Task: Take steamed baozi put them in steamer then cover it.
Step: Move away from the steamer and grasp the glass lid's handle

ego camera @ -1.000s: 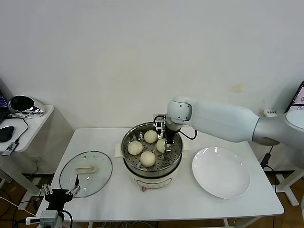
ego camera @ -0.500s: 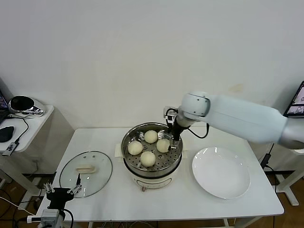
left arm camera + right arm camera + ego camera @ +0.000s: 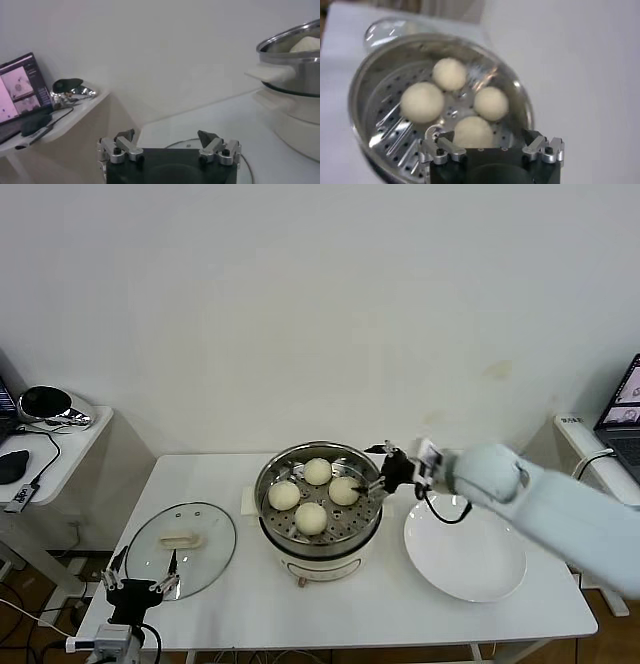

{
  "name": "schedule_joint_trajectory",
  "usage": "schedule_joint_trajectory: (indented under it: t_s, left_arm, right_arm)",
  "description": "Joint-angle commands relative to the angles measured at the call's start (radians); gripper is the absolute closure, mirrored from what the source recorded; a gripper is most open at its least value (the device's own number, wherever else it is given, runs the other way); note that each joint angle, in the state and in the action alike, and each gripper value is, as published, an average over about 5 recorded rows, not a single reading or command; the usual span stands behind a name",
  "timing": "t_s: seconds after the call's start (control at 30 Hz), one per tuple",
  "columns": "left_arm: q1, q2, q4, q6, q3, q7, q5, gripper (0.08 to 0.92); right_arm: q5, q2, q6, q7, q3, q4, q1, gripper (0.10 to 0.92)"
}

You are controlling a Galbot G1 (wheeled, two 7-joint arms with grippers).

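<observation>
The right arm reaches in slanting downward from the right of the steamer, its right gripper just above the pot's right rim, jaws spread wide and holding nothing. The left gripper hovers above the table's front-left corner, well apart from the steamer, just in front of the glass lid; its fingers are also wide open and empty.

All 4 baozi lie inside the steamer on the perforated tray, set in a loose diamond and apart from the gripper. The right wrist view shows the 4 buns, the nearest partly hidden behind the gripper's body. In the left wrist view only the steamer's left side and part of one bun show, cut off at the edge.

The pot is round, shiny steel on a white base; the buns are smooth, cream-white domes. The lid is a flat clear disc with a pale handle. A round white plate lies right of the steamer on the white table.
</observation>
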Motion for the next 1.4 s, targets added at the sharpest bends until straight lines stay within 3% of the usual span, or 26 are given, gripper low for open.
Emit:
schedule_joint_trajectory:
  t_s: [0.03,0.2,0.47,0.63,0.87,1.13,1.4]
  left_arm:
    - [-0.005,-0.016,0.008,-0.009,0.028,-0.008,0.017,0.177]
    - [-0.014,-0.029,0.022,-0.028,0.061,-0.021,0.079,0.177]
    - [-0.02,-0.018,0.124,-0.088,0.079,-0.04,0.418,0.177]
    - [-0.019,0.065,0.193,-0.13,0.044,-0.029,0.735,0.177]
    - [-0.055,0.187,0.356,-0.208,0.043,-0.075,1.091,0.177]
    - [-0.234,0.209,0.554,-0.2,0.11,-0.098,1.191,0.177]
    - [-0.358,0.225,0.627,-0.196,0.159,-0.092,1.158,0.177]
  right_arm:
    - [-0.378,0.213,0.473,0.164,1.014,0.052,-1.006,0.203]
    - [-0.467,0.521,0.586,0.101,1.282,0.031,-1.164,0.203]
    - [-0.441,0.74,0.576,0.066,1.478,0.077,-1.254,0.203]
    - [-0.417,0.767,0.513,0.13,1.538,0.108,-1.309,0.203]
    - [-0.372,0.774,0.465,0.212,1.641,0.119,-1.367,0.203]
    - [-0.382,0.803,0.486,0.221,1.65,0.101,-1.394,0.203]
    - [-0.406,0.83,0.497,0.226,1.654,0.117,-1.418,0.203]
